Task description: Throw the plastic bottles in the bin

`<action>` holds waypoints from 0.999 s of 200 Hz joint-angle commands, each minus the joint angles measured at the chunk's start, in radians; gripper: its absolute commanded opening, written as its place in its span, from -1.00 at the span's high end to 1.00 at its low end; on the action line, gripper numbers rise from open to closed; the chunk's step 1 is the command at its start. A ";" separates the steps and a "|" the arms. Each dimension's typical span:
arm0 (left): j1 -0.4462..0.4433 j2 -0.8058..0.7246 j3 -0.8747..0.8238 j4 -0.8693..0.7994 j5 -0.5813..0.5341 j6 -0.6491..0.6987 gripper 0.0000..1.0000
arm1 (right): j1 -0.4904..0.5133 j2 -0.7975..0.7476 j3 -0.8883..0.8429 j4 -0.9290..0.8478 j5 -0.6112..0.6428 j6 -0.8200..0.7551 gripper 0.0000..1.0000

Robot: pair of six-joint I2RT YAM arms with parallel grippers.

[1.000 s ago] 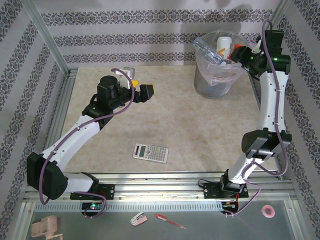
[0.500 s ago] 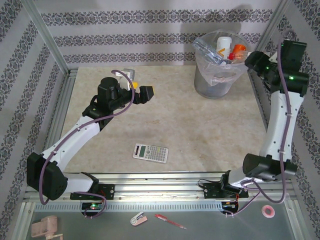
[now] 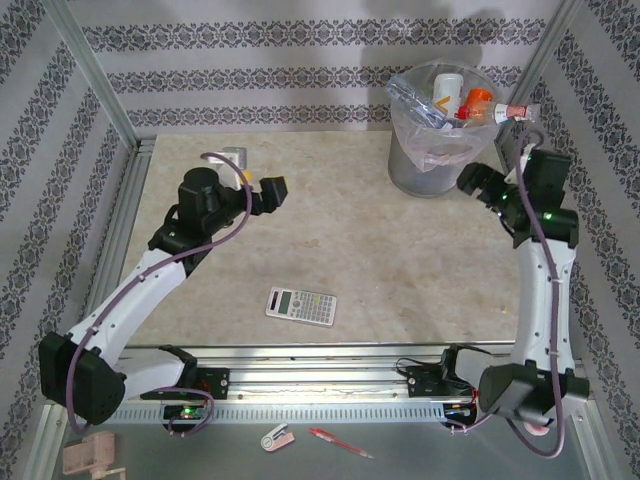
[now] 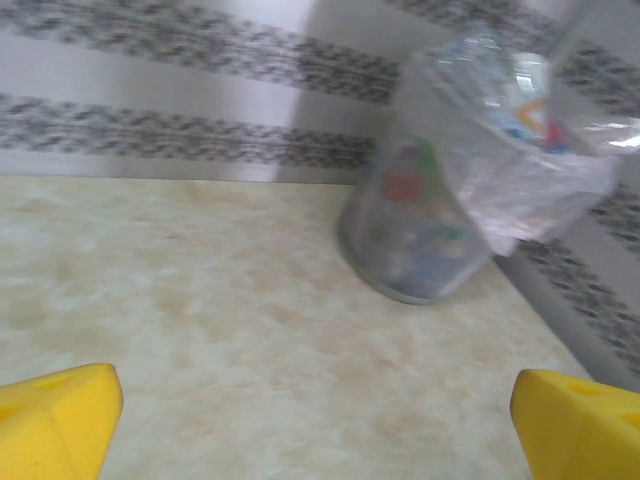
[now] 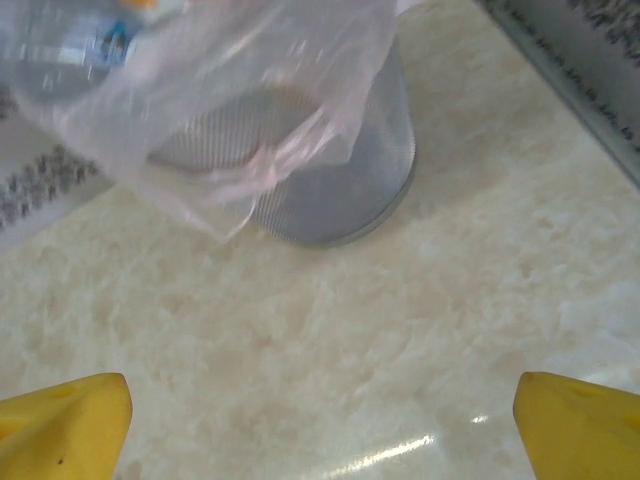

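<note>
- Bin [image 3: 425, 172], a round grey mesh wastebasket lined with a translucent whitish plastic bag, stands upright at the far right corner of the beige marble-pattern table [image 3: 350, 240], close to the striped wall. The left wrist view shows it [image 4: 410, 250] ahead and to the right, well apart from the fingers. The right wrist view shows it [image 5: 340, 190] from a nearer place, with the bag hanging over its wall.
- Left gripper [image 3: 270, 192] hovers above the far left part of the table and points toward the bin. In the left wrist view [image 4: 320, 420] its two yellow fingertips [image 4: 60, 415] stand far from each other, with only bare table between them.
- Right gripper [image 3: 475, 183] is just beside the bin, at its near right side and lower than the rim. In the right wrist view [image 5: 320, 420] its yellow fingertips [image 5: 65, 420] are also wide apart and hold nothing.
- Plastic bottles [image 3: 445, 97], small and mostly clear, lie heaped inside the bin and reach up to its rim; one has an orange cap and one is whitish with an orange mark.
- One clear bottle with a red cap [image 3: 518, 110] shows just beside the right rim; I cannot tell if it rests on the bag's edge.
- Flat grey calculator [image 3: 301, 305] lies on the near middle of the table, well apart from both grippers.
</note>
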 commanded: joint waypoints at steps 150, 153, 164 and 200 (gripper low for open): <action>0.403 -0.045 -0.769 0.757 -0.160 0.295 -0.99 | 0.326 -0.065 -0.981 1.322 0.323 -0.292 -0.95; 0.403 -0.018 -0.777 0.790 -0.143 0.299 -0.99 | 0.327 -0.040 -0.985 1.348 0.319 -0.301 -0.95; 0.402 0.091 -0.794 0.942 -0.099 0.305 -0.99 | 0.325 0.049 -1.002 1.461 0.311 -0.308 -0.95; 0.403 0.435 -0.720 1.194 0.047 0.376 -0.99 | 0.299 0.220 -0.996 1.658 0.239 -0.375 -0.95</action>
